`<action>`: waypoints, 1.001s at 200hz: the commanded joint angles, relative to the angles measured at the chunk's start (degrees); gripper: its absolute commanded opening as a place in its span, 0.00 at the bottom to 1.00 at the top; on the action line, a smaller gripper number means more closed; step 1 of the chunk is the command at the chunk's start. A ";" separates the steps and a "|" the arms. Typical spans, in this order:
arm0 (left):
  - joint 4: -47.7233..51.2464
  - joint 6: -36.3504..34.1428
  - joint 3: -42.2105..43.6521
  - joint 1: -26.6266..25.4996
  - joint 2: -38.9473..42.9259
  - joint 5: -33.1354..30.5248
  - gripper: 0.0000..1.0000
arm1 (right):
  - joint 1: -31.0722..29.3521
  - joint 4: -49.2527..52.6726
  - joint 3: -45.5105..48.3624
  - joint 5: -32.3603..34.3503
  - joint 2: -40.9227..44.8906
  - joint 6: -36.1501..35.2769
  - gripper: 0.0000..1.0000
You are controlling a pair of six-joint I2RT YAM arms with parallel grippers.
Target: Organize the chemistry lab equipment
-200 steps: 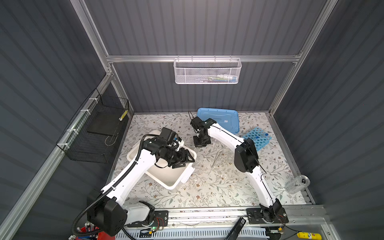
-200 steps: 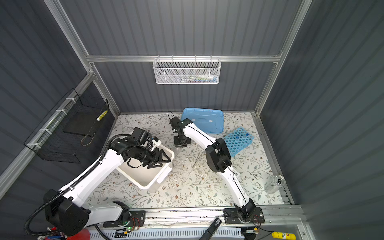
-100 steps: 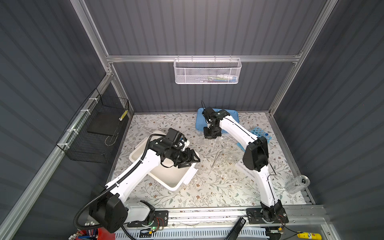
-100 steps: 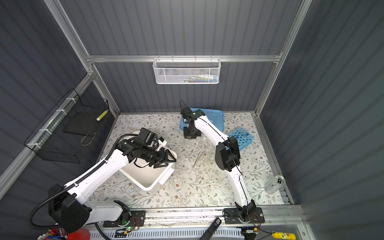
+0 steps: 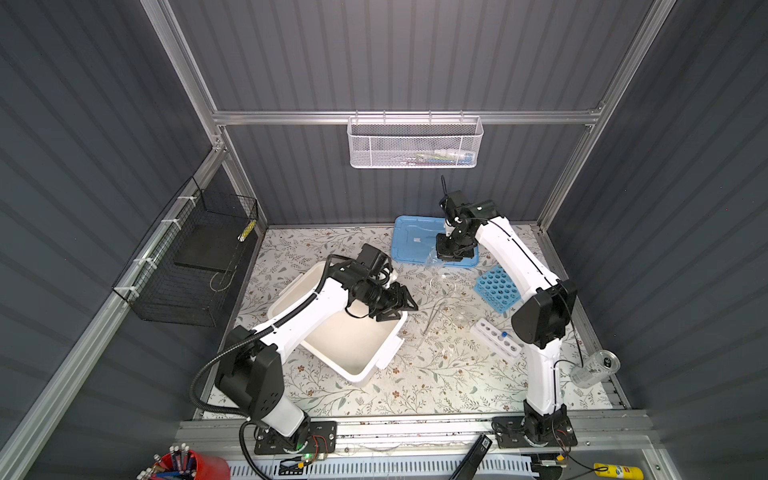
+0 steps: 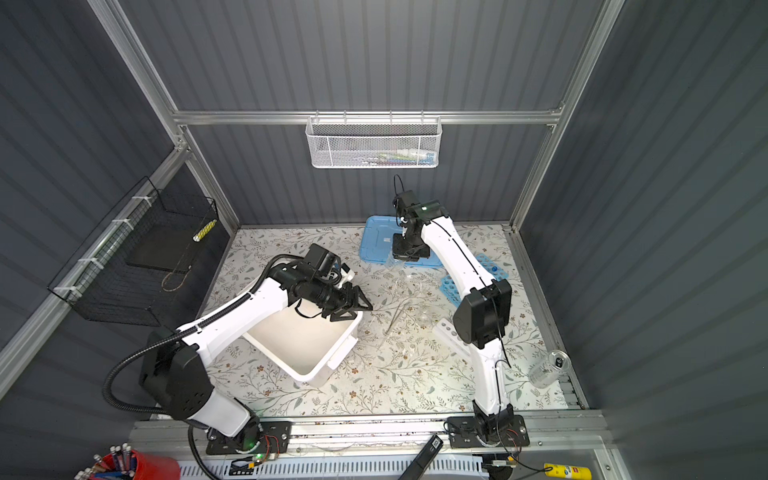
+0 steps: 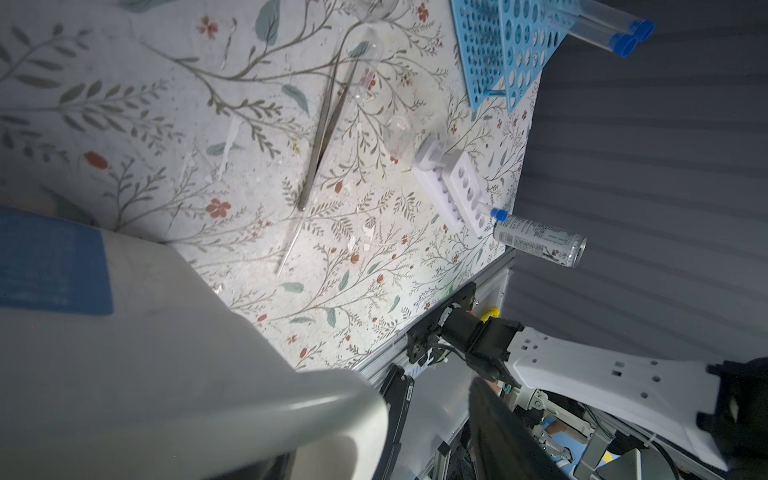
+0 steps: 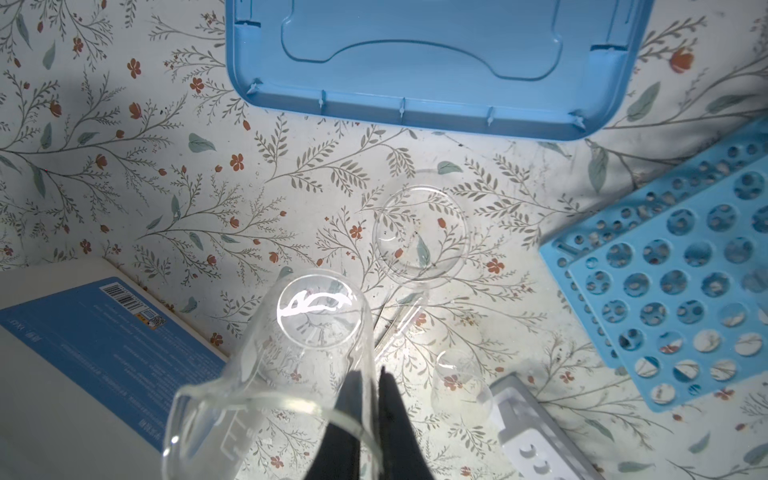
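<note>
My right gripper (image 8: 372, 376) is shut on the wall of a clear glass beaker (image 8: 307, 353). In a top view it hangs above the front edge of the blue lid (image 5: 417, 241). My left gripper (image 5: 395, 308) stands open at the white bin's far right rim (image 5: 388, 353). In the left wrist view that rim (image 7: 332, 407) hides one finger. On the mat lie a petri dish (image 8: 419, 232), a small tipped beaker (image 8: 457, 378), thin rods (image 7: 328, 124), a blue rack (image 5: 496, 289) and a white one-row rack (image 5: 494, 336). Blue-capped tubes (image 7: 611, 29) stand in the blue rack.
A drink can (image 5: 594, 368) stands at the front right edge. A white mesh basket (image 5: 415, 143) hangs on the back wall and a black wire basket (image 5: 195, 257) on the left wall. A red cup of pencils (image 5: 183, 467) stands below the front rail.
My right arm has swung right and toward the back, carrying the beaker from mid-table to the lid's front edge. The left gripper moved right along the bin, which shifted slightly.
</note>
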State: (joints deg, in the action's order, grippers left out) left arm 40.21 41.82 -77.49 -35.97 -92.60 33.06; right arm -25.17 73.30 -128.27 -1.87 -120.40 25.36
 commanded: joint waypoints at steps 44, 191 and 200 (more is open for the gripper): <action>0.11 -4.02 -11.94 -0.15 -9.12 3.94 0.64 | 1.37 5.17 -2.24 -0.73 2.79 -0.36 0.00; 23.71 -11.20 -22.13 10.72 1.60 -5.83 0.82 | -2.33 13.28 -12.65 -2.03 5.31 1.89 0.00; 26.02 -12.34 -23.02 12.79 2.51 -7.11 0.82 | -3.38 14.79 -15.62 -2.00 4.52 2.26 0.00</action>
State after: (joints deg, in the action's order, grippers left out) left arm 57.45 32.64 -98.50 -28.51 -92.88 29.54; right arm -26.11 83.64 -138.12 -3.51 -115.15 26.57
